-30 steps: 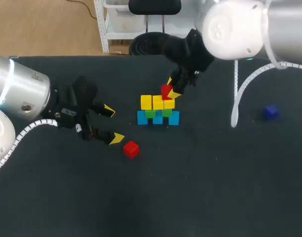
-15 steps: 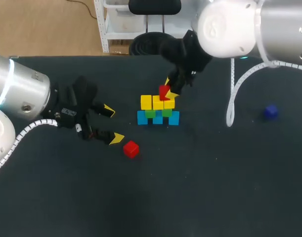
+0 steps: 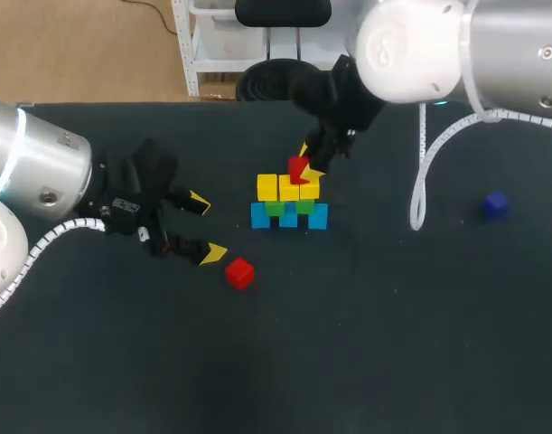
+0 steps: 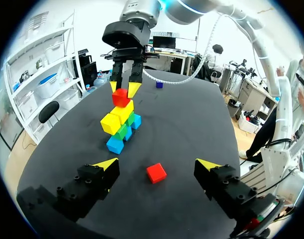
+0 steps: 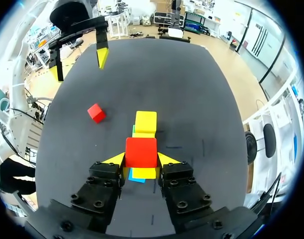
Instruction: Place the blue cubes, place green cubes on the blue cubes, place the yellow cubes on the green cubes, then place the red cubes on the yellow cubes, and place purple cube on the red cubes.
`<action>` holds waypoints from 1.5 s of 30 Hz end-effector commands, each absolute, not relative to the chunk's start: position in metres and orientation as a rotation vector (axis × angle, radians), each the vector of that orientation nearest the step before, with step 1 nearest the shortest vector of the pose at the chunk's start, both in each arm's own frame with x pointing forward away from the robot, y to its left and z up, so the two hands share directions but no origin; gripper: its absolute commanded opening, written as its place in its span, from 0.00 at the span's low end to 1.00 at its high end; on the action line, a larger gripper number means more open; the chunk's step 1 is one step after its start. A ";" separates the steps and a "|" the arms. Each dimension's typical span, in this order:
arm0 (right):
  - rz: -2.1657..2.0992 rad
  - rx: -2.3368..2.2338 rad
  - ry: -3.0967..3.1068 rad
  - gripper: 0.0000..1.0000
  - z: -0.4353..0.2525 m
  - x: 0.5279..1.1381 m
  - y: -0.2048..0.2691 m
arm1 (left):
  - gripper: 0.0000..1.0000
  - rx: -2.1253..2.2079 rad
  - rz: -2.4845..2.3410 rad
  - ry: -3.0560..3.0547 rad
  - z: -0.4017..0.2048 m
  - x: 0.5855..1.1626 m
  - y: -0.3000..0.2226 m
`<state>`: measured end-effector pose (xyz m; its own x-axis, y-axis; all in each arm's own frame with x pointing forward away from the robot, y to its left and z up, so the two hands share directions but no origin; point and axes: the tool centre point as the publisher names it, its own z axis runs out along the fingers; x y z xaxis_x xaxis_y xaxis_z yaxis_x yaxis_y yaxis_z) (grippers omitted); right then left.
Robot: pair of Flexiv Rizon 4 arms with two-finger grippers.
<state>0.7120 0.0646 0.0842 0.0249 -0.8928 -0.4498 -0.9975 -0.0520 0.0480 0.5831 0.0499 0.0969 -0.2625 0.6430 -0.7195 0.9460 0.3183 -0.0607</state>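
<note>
A red cube (image 3: 299, 169) is gripped between the two yellow tips of the right claw (image 5: 141, 159), which is closed on it from two sides. It is held right at the top of the stack (image 3: 288, 201), over the yellow cubes (image 3: 267, 187); whether it already rests on them cannot be told. The yellow cubes, three in a row, are seated on two green cubes (image 3: 275, 209). These in turn are seated on a row of three blue cubes (image 3: 260, 216) that stand on the tabletop (image 3: 366, 344). In the head view the right arm (image 3: 411, 45) is seen coming in from 1 o'clock of the stack.

A second red cube (image 3: 239, 272) lies alone on the tabletop at 7 o'clock of the stack, near it but apart. Just beside this cube, at its 10 o'clock, the left claw (image 3: 206, 228) is held open, its tips spread wide with nothing between them. In the left wrist view the second red cube is seen just ahead of the gap between the fingers. The purple cube (image 3: 495, 205) is found at 3 o'clock of the stack, well apart from it and untouched.
</note>
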 end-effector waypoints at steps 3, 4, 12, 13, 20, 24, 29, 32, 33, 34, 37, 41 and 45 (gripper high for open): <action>0.530 -2.022 1.950 0.00 0.084 0.713 0.064 | 1.00 1.396 -0.668 1.995 0.096 0.583 0.050; 0.529 -2.020 1.952 0.00 0.084 0.713 0.064 | 1.00 1.396 -0.668 1.995 0.096 0.583 0.050; 0.530 -2.018 1.954 0.00 0.084 0.713 0.063 | 1.00 1.396 -0.668 1.995 0.096 0.583 0.050; 0.530 -2.019 1.954 0.00 0.084 0.713 0.063 | 1.00 1.396 -0.668 1.995 0.096 0.583 0.050; 0.531 -2.019 1.958 0.00 0.083 0.713 0.063 | 1.00 1.396 -0.668 1.995 0.096 0.583 0.050; 0.533 -2.017 1.962 0.09 0.083 0.712 0.063 | 1.00 1.396 -0.668 1.995 0.096 0.583 0.050; 0.532 -2.014 1.967 0.21 0.082 0.712 0.063 | 1.00 1.396 -0.668 1.995 0.096 0.583 0.050; 0.532 -2.013 1.969 0.25 0.082 0.712 0.063 | 1.00 1.396 -0.668 1.995 0.096 0.583 0.050; 0.533 -2.012 1.969 0.25 0.082 0.712 0.063 | 1.00 1.396 -0.668 1.995 0.096 0.583 0.050; 0.534 -2.013 1.969 0.25 0.082 0.712 0.063 | 1.00 1.396 -0.668 1.995 0.096 0.583 0.050; 0.535 -2.015 1.969 0.25 0.082 0.712 0.063 | 1.00 1.396 -0.668 1.995 0.096 0.583 0.050; 0.536 -2.015 1.972 0.30 0.081 0.713 0.063 | 1.00 1.396 -0.668 1.995 0.096 0.583 0.050; 0.536 -2.014 1.973 0.32 0.081 0.713 0.063 | 1.00 1.396 -0.668 1.995 0.096 0.583 0.050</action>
